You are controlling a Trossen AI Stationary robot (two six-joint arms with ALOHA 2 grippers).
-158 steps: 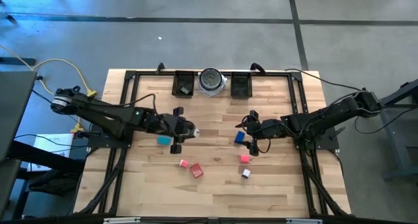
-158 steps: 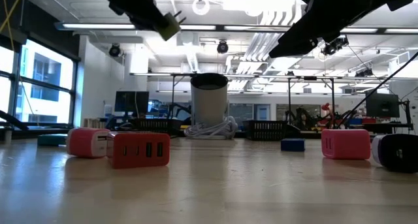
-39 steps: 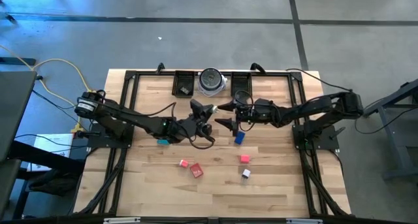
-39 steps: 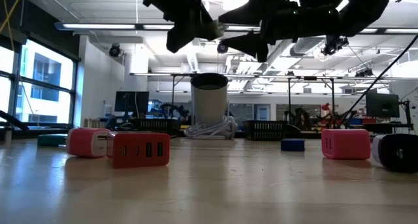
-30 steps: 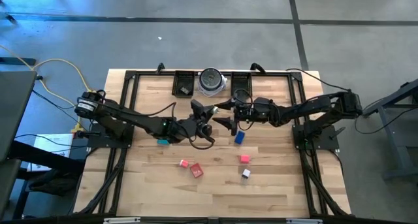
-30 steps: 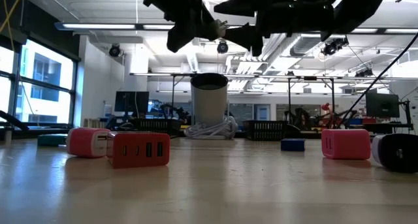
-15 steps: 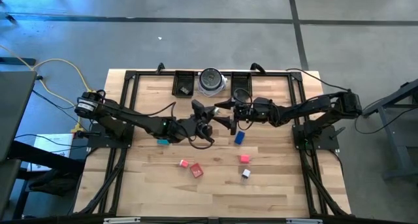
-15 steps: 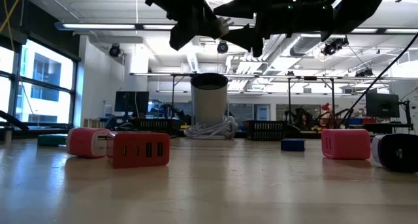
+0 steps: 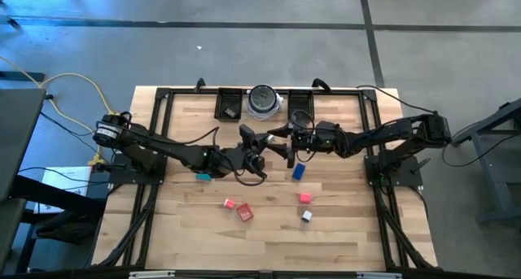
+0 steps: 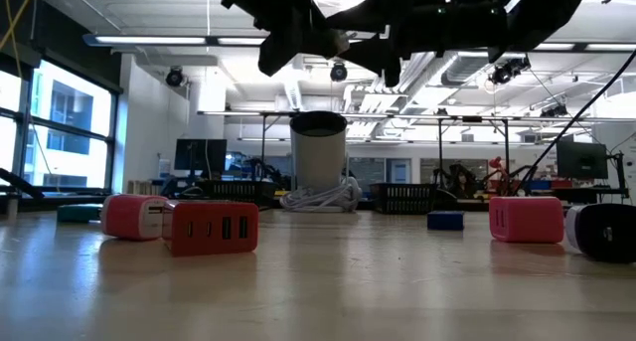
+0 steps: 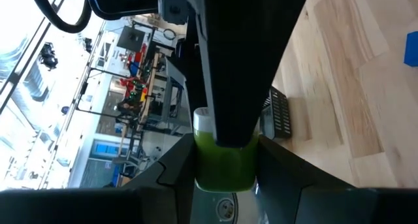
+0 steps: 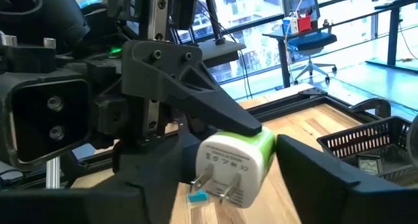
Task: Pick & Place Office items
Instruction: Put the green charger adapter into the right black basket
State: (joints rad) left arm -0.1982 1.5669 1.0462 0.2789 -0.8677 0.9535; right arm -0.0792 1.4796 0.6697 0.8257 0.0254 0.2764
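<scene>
Right hand (image 12: 225,160) closed in (green-white plug (image 12: 236,160)).

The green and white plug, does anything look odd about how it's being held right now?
Yes. The green and white plug hangs in mid-air above the table, clamped by the left claw, while the right claw straddles it from the opposite side, not yet closed on it.

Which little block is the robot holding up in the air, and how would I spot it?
Look above the middle of the wooden table, where the two dark arms meet. The block is pinched in the left end effector, with the right end effector reaching around it. It is the only green-and-white one, has two metal prongs, and is the only one off the table.
</scene>
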